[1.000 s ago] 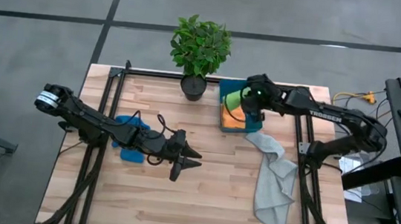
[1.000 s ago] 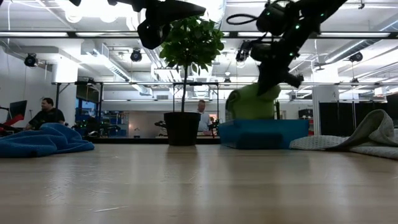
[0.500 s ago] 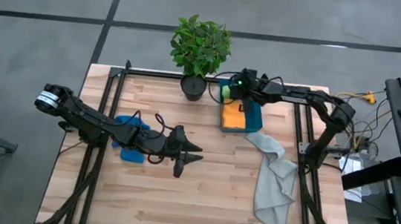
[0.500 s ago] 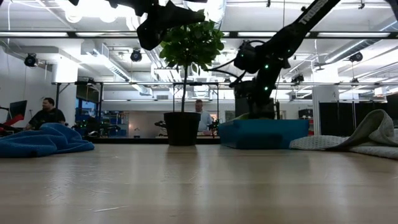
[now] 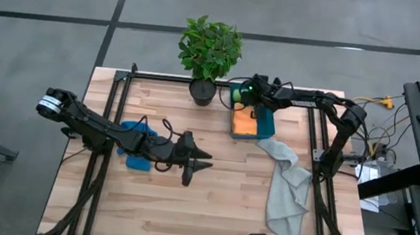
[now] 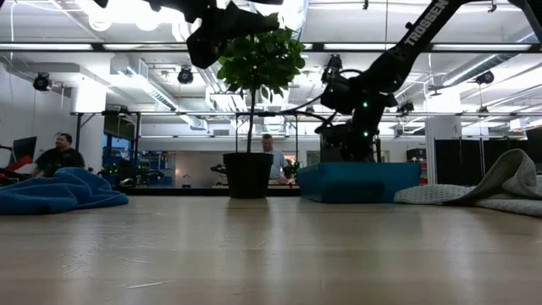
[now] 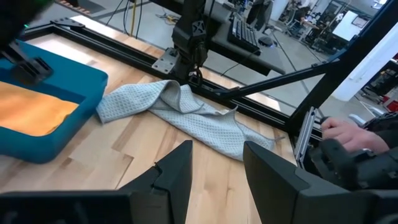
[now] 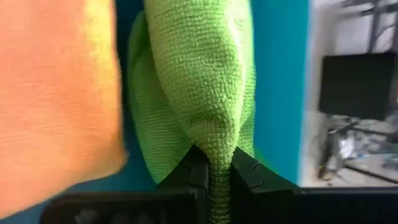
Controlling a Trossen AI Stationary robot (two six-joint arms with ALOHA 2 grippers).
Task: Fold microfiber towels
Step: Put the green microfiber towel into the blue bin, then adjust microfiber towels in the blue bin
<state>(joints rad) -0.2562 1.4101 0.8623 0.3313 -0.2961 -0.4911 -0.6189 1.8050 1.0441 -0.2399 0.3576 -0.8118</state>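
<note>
R hand (image 5: 237, 95) on lime towel (image 5: 236, 96) over teal bin (image 5: 264, 123), grey towel (image 5: 286, 192) beside, L hand (image 5: 203, 166) mid-table

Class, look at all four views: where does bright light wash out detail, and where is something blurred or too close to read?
Low view: ceiling lights glare, leaving the left tool a dark silhouette. Right wrist view: the lime green towel fills the frame, the orange towel beside it blurred. High view: evenly lit. Left wrist view: the pale grey towel is sharp.
</note>
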